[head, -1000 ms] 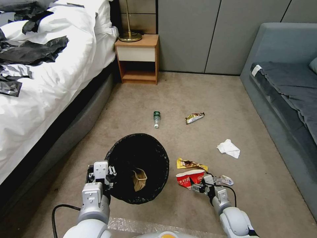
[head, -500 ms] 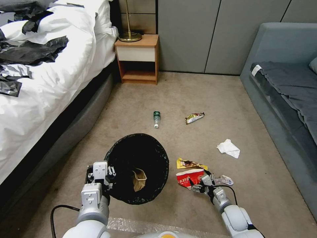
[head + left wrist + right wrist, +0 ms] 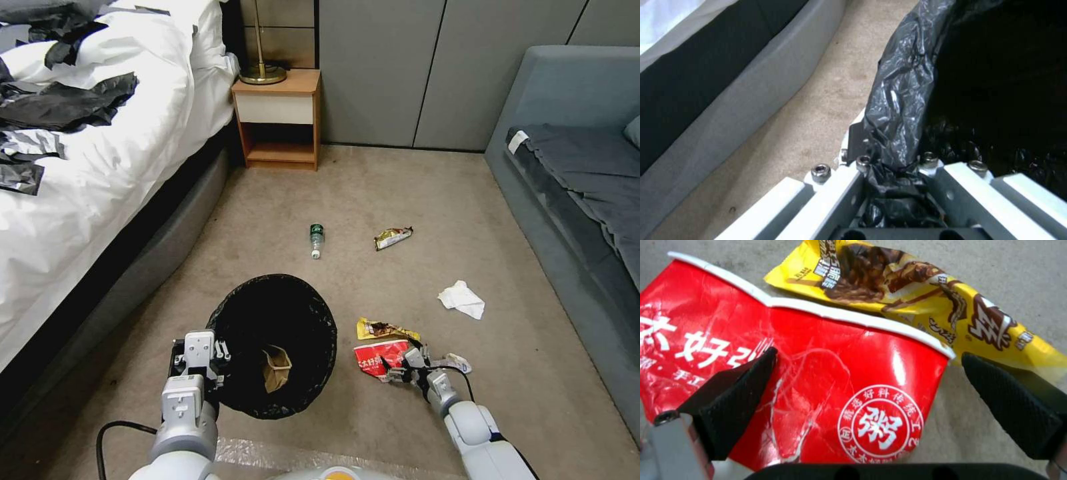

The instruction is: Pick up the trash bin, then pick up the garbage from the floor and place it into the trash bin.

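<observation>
The white wall of the trash bin [image 3: 280, 347] is hidden by its black bag. The bin's rim is covered where the left gripper [image 3: 200, 357] is clamped. The red cup [image 3: 818, 380] is cut off at the right wrist view's edge. The label on the small bottle [image 3: 317, 240] cannot be read.

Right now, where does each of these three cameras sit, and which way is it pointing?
Head view: up on the head, looking down at floor; both arms show.
Left wrist view: on the left gripper, facing the trash bin rim it clamps.
Right wrist view: on the open right gripper, facing the red cup.
Head view shares both targets.
</observation>
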